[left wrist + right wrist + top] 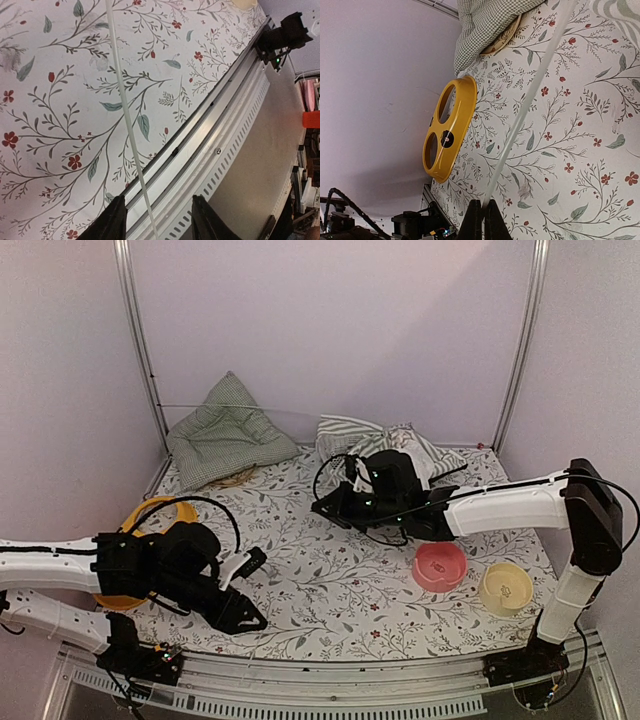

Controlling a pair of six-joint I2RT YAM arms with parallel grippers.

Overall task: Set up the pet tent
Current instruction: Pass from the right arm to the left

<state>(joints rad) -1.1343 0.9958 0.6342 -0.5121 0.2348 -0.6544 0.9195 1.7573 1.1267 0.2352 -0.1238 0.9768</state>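
Floral tablecloth (pixel 330 590) covers the table inside a lilac-walled booth w/ metal uprights.

Pet tent (pixel 345 430) lies crumpled at the back, centre-right: green/white striped fabric in a heap, not standing. Right wrist view catches a corner of it top right.

Green checked cushion (pixel 225 435) leans in the back-left corner. A tan round item is tucked under its near edge; can't tell what it is.

Yellow two-hole bowl stand (pixel 150 508) sits at the left edge, partly hidden by the L arm. Pink bowl (pixel 440 567) and cream bowl (pixel 505 588) are side by side front right, near each other, not touching.

R gripper (pixel 483 202) is over mid-table, just in front of the tent, fingers pinched together on a thin whitish tent pole (pixel 530 95). The pole runs from the fingers diagonally over the cloth toward the tent.

L gripper (pixel 159 197) is at front left, near the table's metal edge rail (pixel 215 145), jaws apart. The pole passes between the fingers (pixel 117 220), closer to that one, and doesn't look clamped. From there it runs on across the cloth.
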